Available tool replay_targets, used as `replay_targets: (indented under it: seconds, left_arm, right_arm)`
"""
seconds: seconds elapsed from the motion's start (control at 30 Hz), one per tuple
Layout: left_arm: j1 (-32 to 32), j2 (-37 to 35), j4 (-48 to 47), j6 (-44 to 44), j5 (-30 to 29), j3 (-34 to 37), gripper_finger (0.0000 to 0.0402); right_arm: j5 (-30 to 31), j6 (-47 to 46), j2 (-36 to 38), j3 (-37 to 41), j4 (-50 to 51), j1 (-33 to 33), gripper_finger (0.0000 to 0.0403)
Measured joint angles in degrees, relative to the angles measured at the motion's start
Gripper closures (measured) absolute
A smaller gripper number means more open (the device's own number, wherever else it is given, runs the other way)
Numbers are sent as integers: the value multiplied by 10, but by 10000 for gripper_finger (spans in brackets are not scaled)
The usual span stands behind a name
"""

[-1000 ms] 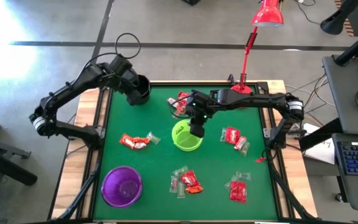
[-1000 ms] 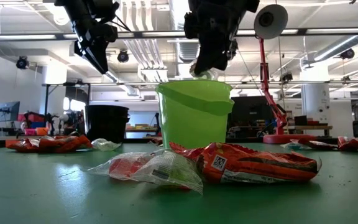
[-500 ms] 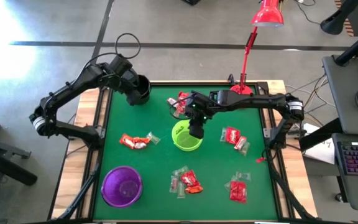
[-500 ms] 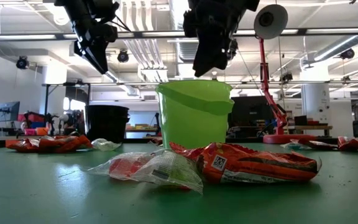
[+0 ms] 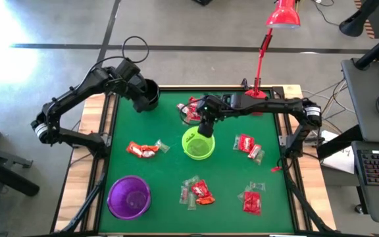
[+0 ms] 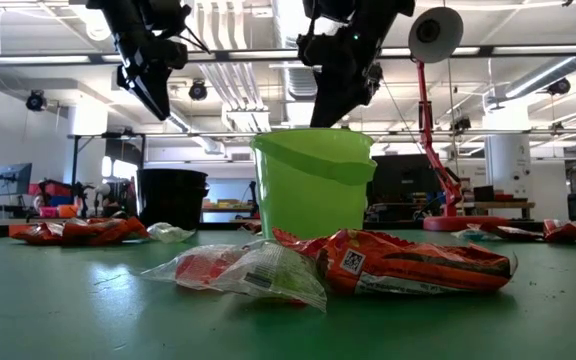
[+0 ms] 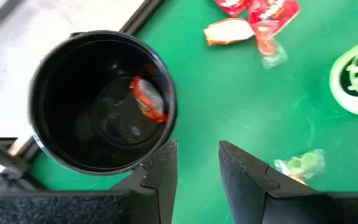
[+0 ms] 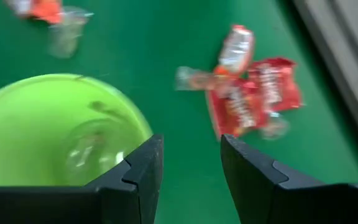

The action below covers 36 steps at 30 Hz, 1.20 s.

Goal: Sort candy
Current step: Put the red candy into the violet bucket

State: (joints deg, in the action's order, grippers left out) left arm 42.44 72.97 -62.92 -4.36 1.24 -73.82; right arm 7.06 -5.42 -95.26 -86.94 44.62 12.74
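My right gripper (image 5: pixel 204 130) (image 8: pixel 188 168) hangs open over the far rim of the green cup (image 5: pixel 197 146) (image 6: pixel 313 180), with nothing between its fingers. A clear pale candy (image 8: pixel 86 149) lies on the cup's bottom. My left gripper (image 5: pixel 140 100) (image 7: pixel 197 168) hovers open beside the black cup (image 5: pixel 149 94) (image 7: pixel 101 99) at the far left corner. A red candy (image 7: pixel 148 99) lies inside that cup. Mixed red and pale candy lies in small heaps on the green mat (image 5: pixel 143 150) (image 5: pixel 189 108) (image 5: pixel 247 146) (image 5: pixel 196 192) (image 5: pixel 252 197).
A purple cup (image 5: pixel 129 196) stands at the near left. The red desk lamp's base (image 5: pixel 255 89) sits at the table's far right edge, right behind my right arm. Bare mat lies between the heaps.
My right gripper has opened over the green cup and let go of a pale candy, which no longer shows at its fingertips. The gripper has also swung a little toward the table's far edge. My left arm has kept still.
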Motion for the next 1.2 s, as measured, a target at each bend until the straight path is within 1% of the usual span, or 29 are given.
replay_targets:
  seconds: [0.13, 0.23, 0.3, 0.47, 0.63, 0.87, 1.07, 1.2]
  left_arm:
    - [0, 0, 17, -5, -64, 0, 301]
    - [0, 0, 35, -5, -122, 0, 301]
    - [1, 0, 44, -4, -144, 0, 301]
    - [0, 0, 68, 5, -157, 0, 301]
    - [0, 0, 82, 6, -158, 0, 301]
    - [1, 0, 114, 6, -162, 1, 301]
    - [16, 4, 129, 6, -227, 1, 301]
    - [26, 14, 117, 5, -233, 1, 301]
  right_arm:
    - [33, -1, 0, 0, -7, 29, 248]
    - [35, -2, 0, 0, -9, 56, 248]
    - [36, -7, 0, 0, -11, 73, 248]
    - [36, -17, 0, 0, -20, 113, 248]
    - [36, -55, 0, 0, -21, 145, 248]
    - [35, -52, 0, 0, -50, 172, 248]
    - [35, -50, 0, 0, -91, 180, 248]
    - [35, -28, 0, 0, -109, 180, 248]
